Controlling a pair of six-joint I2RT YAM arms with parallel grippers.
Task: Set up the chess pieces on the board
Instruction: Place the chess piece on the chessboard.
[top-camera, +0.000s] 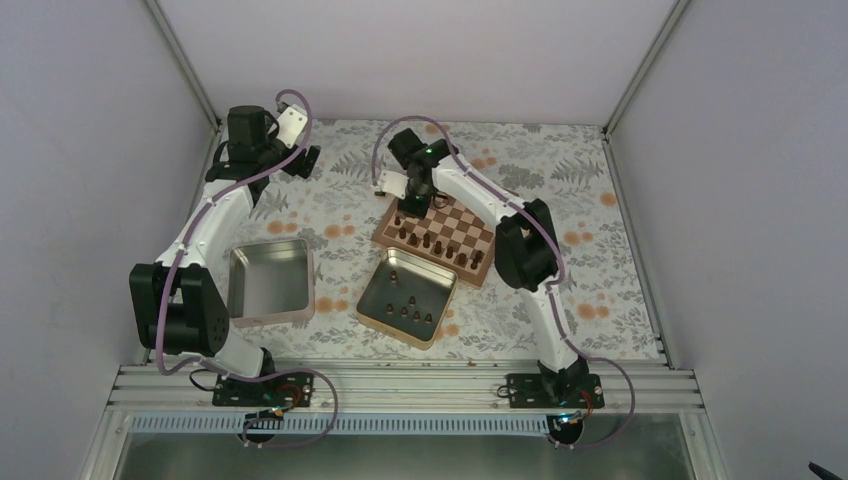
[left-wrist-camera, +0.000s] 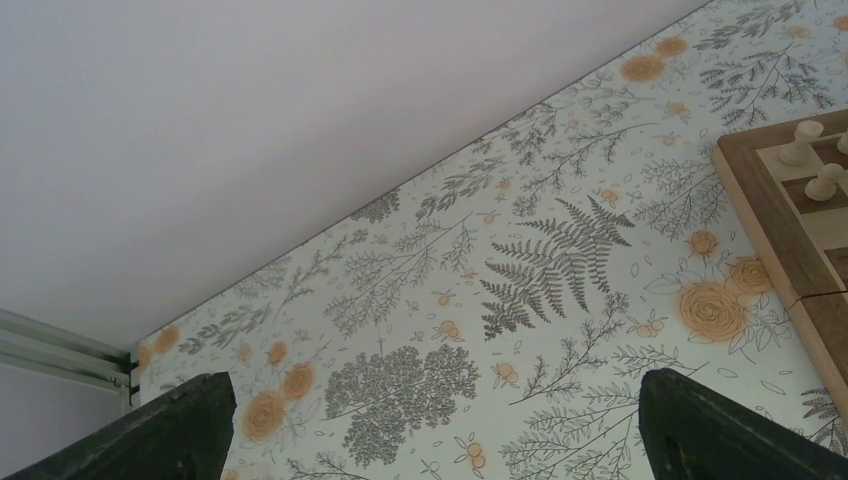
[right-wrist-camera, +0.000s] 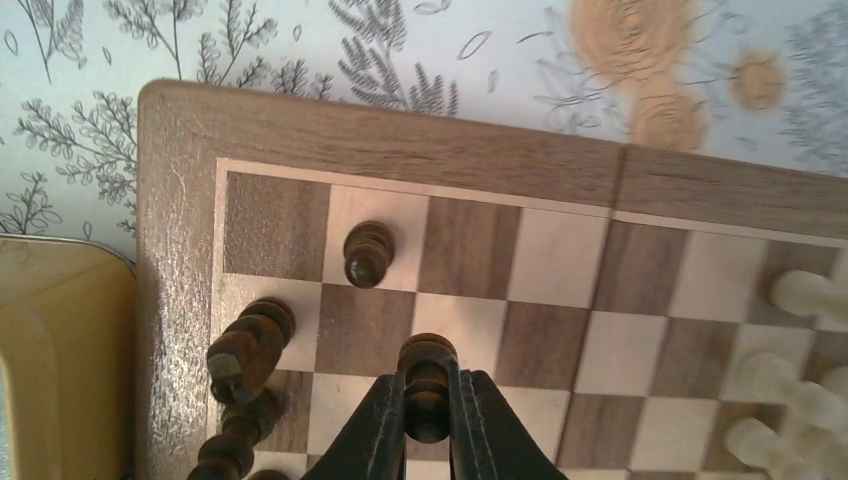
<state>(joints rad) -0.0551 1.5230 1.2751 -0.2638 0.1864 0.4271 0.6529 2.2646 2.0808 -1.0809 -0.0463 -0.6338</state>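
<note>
The board (top-camera: 482, 272) lies at the table's middle, with a row of dark chess pieces (top-camera: 440, 245) along its near side. My right gripper (right-wrist-camera: 428, 400) is shut on a dark pawn (right-wrist-camera: 427, 378), whose base is at a light square near the board's corner (right-wrist-camera: 180, 130). Another dark pawn (right-wrist-camera: 368, 253) stands one row beyond it, and taller dark pieces (right-wrist-camera: 245, 350) stand along the left edge. In the top view, my right gripper (top-camera: 413, 205) hangs over the board's far left corner. My left gripper (left-wrist-camera: 430, 440) is open over bare tablecloth at the back left, holding nothing.
A square tin (top-camera: 445, 285) in front of the board holds several dark pieces (top-camera: 408, 310). A second tin (top-camera: 306, 290) stands to the left with nothing visible inside. Pale chessmen (right-wrist-camera: 800, 293) stand on the board's far side. The left wrist view shows pale pawns (left-wrist-camera: 825, 182).
</note>
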